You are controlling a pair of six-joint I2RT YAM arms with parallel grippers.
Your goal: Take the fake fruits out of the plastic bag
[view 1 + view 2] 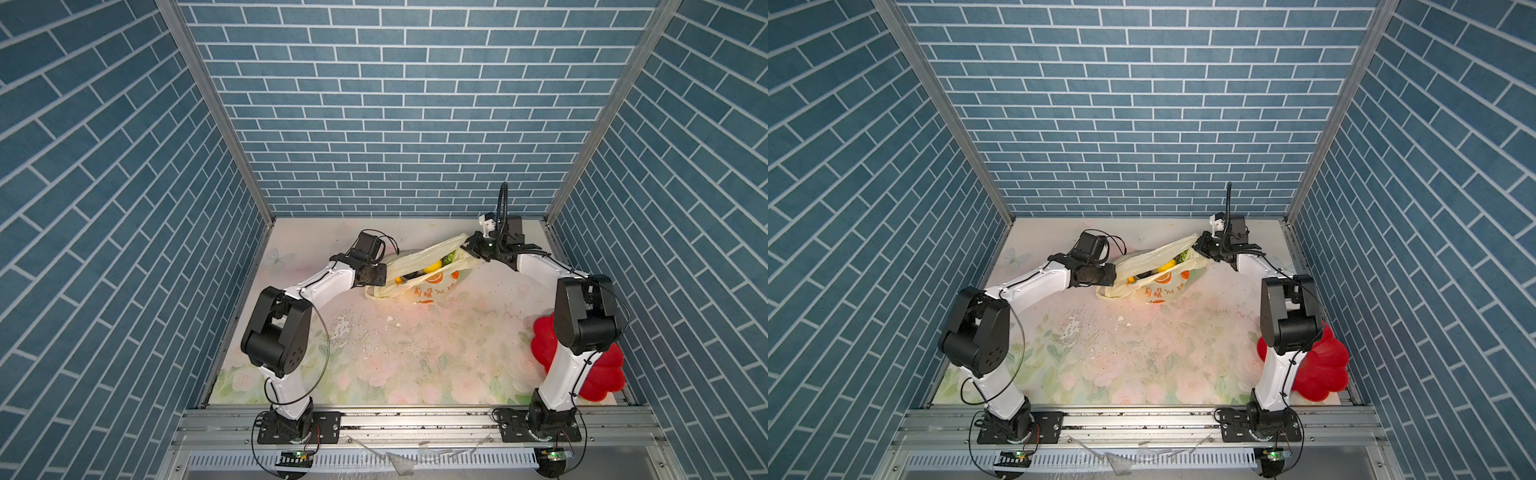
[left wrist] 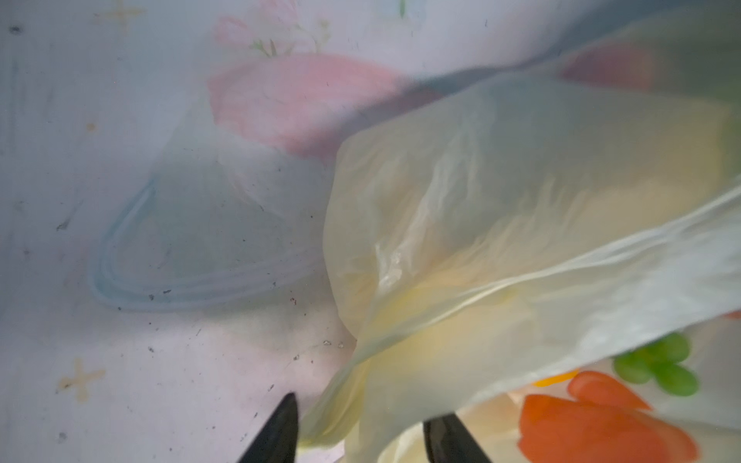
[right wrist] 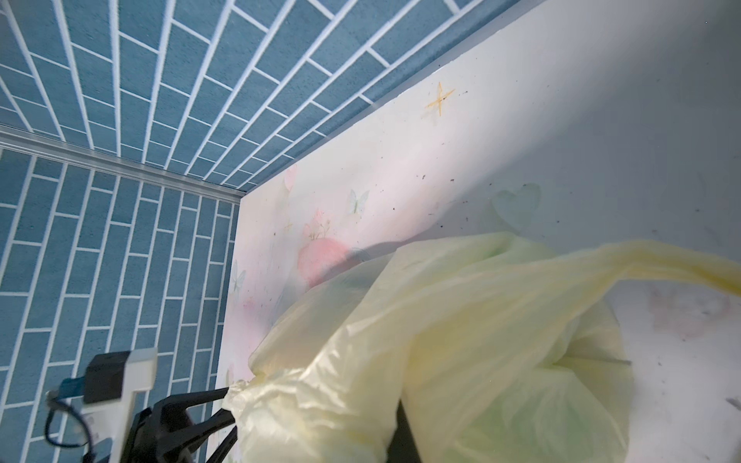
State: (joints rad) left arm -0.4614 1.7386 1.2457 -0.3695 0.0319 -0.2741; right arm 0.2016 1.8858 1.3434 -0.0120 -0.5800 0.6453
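Honestly, right pincer [image 1: 473, 246] clamps the plastic bag [image 1: 432, 289], left pincer [image 2: 363, 407] gapes around its film; thin film could slip, closing the mouth over fake fruits [image 1: 434, 266].

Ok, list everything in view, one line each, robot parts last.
plastic bag: one, pale yellow with orange prints, far middle of the table, raised at its right end
fake fruits: several, exact count hidden; yellow and green, including a green grape bunch; inside the bag
plate: one, red, flower-shaped, near right of the table, partly behind the right arm
white scraps: a few, white, mid-table in front of the bag
table: one, pale floral cover
walls: three, blue brick pattern
left tool: one, black, open, bag film between its fingers
right tool: one, black, shut on the bag's bunched end
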